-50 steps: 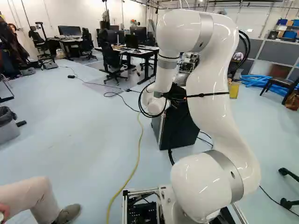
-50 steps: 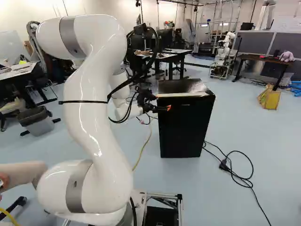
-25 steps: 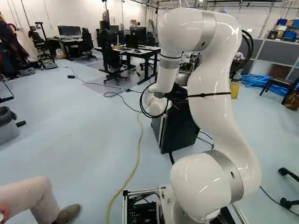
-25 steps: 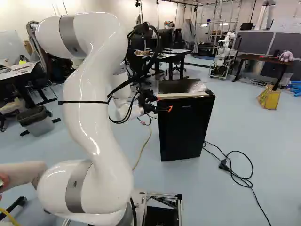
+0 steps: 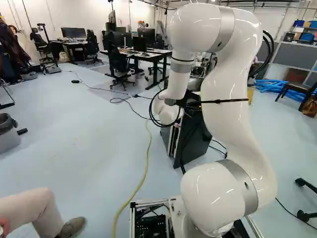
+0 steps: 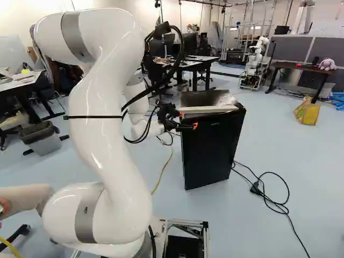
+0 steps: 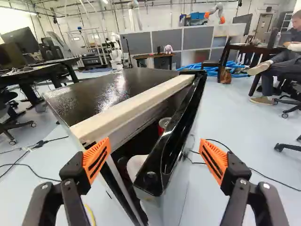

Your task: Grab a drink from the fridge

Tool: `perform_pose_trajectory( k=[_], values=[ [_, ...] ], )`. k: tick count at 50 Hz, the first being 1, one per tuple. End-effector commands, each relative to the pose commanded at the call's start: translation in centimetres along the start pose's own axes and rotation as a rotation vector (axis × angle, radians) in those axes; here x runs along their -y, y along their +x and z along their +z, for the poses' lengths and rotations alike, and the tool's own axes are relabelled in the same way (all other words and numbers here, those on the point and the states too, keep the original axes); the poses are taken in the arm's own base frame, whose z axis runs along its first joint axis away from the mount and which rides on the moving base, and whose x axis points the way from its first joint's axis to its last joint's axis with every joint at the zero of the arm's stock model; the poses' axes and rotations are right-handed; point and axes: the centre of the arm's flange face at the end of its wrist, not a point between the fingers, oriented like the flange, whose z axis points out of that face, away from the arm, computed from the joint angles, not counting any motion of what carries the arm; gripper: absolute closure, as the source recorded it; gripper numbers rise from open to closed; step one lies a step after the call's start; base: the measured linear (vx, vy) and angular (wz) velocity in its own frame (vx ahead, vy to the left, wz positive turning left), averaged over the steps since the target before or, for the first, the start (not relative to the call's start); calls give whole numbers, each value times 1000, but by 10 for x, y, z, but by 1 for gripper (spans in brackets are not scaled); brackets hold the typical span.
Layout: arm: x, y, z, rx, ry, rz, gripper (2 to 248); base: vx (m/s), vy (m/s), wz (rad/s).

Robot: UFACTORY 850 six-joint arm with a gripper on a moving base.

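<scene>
Needed a slow, arcing pull to widen the door [image 7: 163, 162], with the pincer [image 7: 155, 143] spread about its edge, clear of the fridge [image 7: 115, 92].

Far ahead of the gripper [image 6: 187, 120], a pink plush toy [image 6: 328, 64] sits on a desk [image 6: 298, 66] before grey partitions [image 7: 169, 39], blue tubes [image 7: 214, 69] to its right, another robot [image 7: 115, 49] to its left. Well left of the gripper stands a waste bin [image 6: 44, 144]; nearer, a yellow cable [image 5: 147, 163] crosses the floor [image 5: 89, 148].
</scene>
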Motion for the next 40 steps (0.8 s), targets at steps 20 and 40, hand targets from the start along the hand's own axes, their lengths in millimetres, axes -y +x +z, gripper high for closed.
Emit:
perform_pose_trajectory(
  k=[20, 40],
  values=[
    [-19, 1, -18, 15, -1, -19, 3, 0, 0, 0],
    [-38, 2, -37, 31, -1, -38, 3, 0, 0, 0]
  ],
)
